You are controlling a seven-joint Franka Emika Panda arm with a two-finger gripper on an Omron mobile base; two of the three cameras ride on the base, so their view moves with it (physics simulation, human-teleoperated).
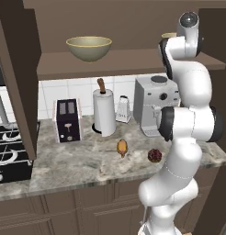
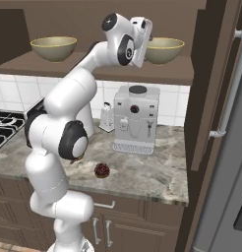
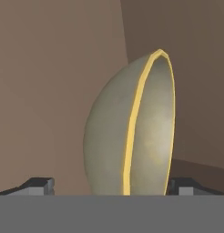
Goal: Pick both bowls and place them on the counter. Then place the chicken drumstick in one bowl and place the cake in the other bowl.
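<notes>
The table [image 1: 78, 160], grey marbled stone, lies well below the pincer [image 3: 109, 184], and above it runs the dark shelf [image 2: 142, 74] where the arm is reaching. Two bowls sit on that shelf: the right bowl [image 2: 164, 50] is directly ahead of the pincer and just beside it, while the left bowl [image 1: 89, 48] stands well off to the pincer's left. In the hand view the near bowl looks turned on its side because the hand is rolled; its yellow rim runs between the two fingertips, which stand wide apart with nothing held. The coming move likely turns on closing over that rim. Far below the pincer on the table lie the chicken drumstick [image 1: 122, 147] and, near it, the cake [image 2: 102, 170].
</notes>
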